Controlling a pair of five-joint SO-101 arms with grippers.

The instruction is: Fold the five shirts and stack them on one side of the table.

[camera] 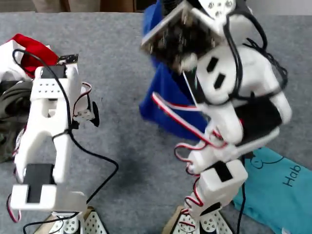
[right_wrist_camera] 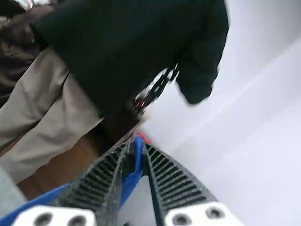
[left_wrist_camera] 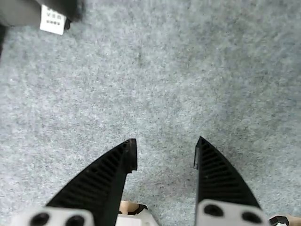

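High view puts the right arm (camera: 243,97) raised at 1 o'clock, with a royal-blue shirt (camera: 165,97) hanging bunched below it over the grey counter (camera: 122,146). From the right wrist view, the right tool (right_wrist_camera: 138,143) is clamped on a fold of that blue cloth, its fingers nearly together around it. A teal shirt (camera: 273,190) lies flat at 4 o'clock. At 9 to 10 o'clock a red shirt (camera: 29,51), a white garment (camera: 7,66) and an olive garment (camera: 9,112) are heaped at the counter's edge. The left arm (camera: 48,122) sits at 8 o'clock. The left tool (left_wrist_camera: 164,150) hangs above bare counter, fingers apart.
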